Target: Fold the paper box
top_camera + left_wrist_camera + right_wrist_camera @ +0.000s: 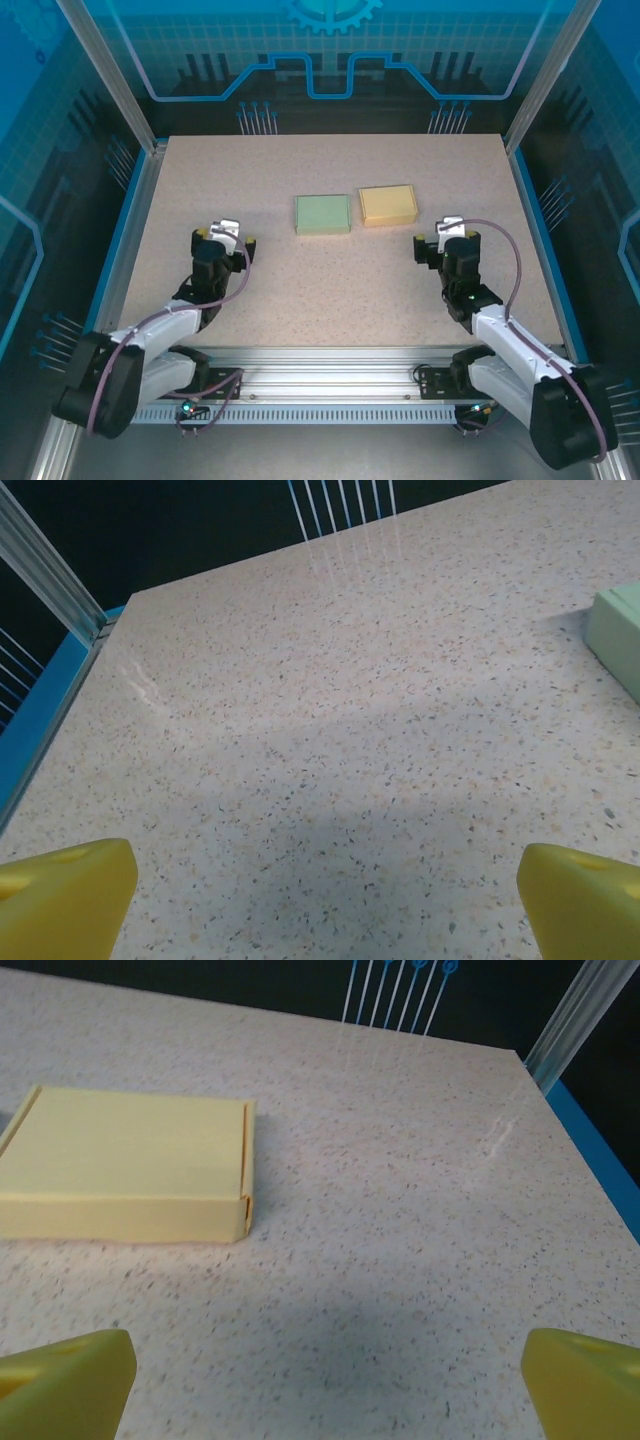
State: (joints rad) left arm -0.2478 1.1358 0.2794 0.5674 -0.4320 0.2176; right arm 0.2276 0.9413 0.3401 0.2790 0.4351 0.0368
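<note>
Boxes lay closed and flat near the middle of the speckled table: the green box and, just beside it on its right with a narrow gap between them, the yellow box. The two did not touch each other, and no arm touched either one. The yellow box sat slightly farther back on the table than the green box and was turned a little off square to it.

The left gripper hung low to the left of the green box and somewhat nearer the table's front edge, well apart from it. Its jaws were spread wide with nothing between them. In the left wrist view its yellow fingertips stood at the two lower corners with bare table between them, and a corner of the green box showed at the right edge.

The right gripper sat to the right of the green box, past the yellow box and nearer the front edge. Its jaws were likewise spread wide and held nothing. In the right wrist view the yellow box lay ahead and to the left of the fingers, clear of both, with a seam running along its right end.
</note>
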